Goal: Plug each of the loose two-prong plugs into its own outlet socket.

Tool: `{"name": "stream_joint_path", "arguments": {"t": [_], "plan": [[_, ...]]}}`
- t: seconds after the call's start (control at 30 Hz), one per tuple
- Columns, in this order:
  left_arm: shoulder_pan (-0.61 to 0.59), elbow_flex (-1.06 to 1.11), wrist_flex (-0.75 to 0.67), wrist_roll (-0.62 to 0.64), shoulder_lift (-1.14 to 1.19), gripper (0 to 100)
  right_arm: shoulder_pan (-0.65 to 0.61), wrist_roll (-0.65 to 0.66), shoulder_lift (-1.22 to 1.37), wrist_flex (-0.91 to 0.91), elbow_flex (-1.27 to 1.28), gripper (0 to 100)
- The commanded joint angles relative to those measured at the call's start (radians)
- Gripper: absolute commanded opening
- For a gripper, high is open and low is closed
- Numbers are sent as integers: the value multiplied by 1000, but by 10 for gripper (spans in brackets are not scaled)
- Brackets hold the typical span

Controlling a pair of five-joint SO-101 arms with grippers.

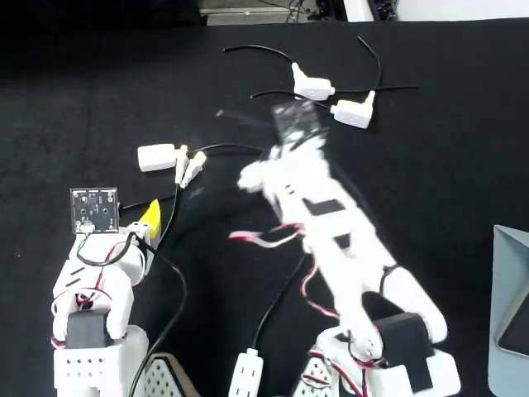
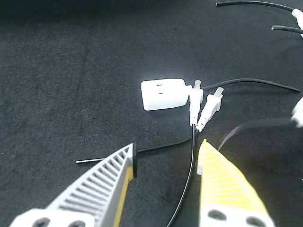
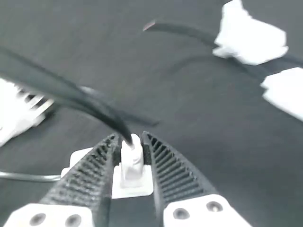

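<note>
Two robot arms sit at a black cloth table (image 1: pixel 446 207).

The right gripper (image 3: pixel 129 137) has black ribbed fingers. It is pinched tight on a small white held plug (image 3: pixel 131 158) with a black cord. The held plug stands upright on a white bottom block (image 3: pixel 135 187) between the fingers. I cannot tell if its prongs are in. From above, the right gripper (image 1: pixel 293 124) is far out over the middle of the table.

The left gripper (image 2: pixel 166 145) is part open and holds nothing. It has one yellow finger (image 2: pixel 222 184) and one grey finger (image 2: pixel 102 182). Out past it lies a flat white socket block (image 2: pixel 163 94). Two loose white plugs lie side by side just next to that block: the first loose plug (image 2: pixel 195 97) and the second loose plug (image 2: pixel 210 106). Each one has a thin black cord.

At the far side of the table two more white blocks lie near each other, the far block (image 1: pixel 312 85) and the other far block (image 1: pixel 354 112). A black cord runs from each.

At the near edge, one white power strip (image 1: pixel 245 374) lies between the two arm bases. One grey box (image 1: pixel 511 306) sits at the table's side. A small square board (image 1: pixel 93 208) rides on the left arm, and its marks are too small to read.
</note>
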Motion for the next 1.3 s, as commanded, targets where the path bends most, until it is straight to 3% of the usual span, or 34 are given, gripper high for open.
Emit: {"name": "stream_joint_path", "arguments": {"t": [0.0, 0.47, 0.63, 0.83, 1.1, 1.27], "plan": [[-8, -50, -3, 5, -6, 223, 121, 5, 35, -14, -137, 13], [-8, -38, -5, 5, -6, 223, 345, 5, 507, -9, -559, 18], [-8, -36, -5, 5, -6, 223, 344, 5, 522, 31, -572, 159], [-8, -36, -5, 5, -6, 227, 341, -5, 337, 150, -518, 162], [-1, -45, 5, 5, -6, 227, 249, -5, -117, 503, -288, 162], [48, -148, 124, -12, 3, 229, 201, -68, -363, 664, -150, 162]]}}
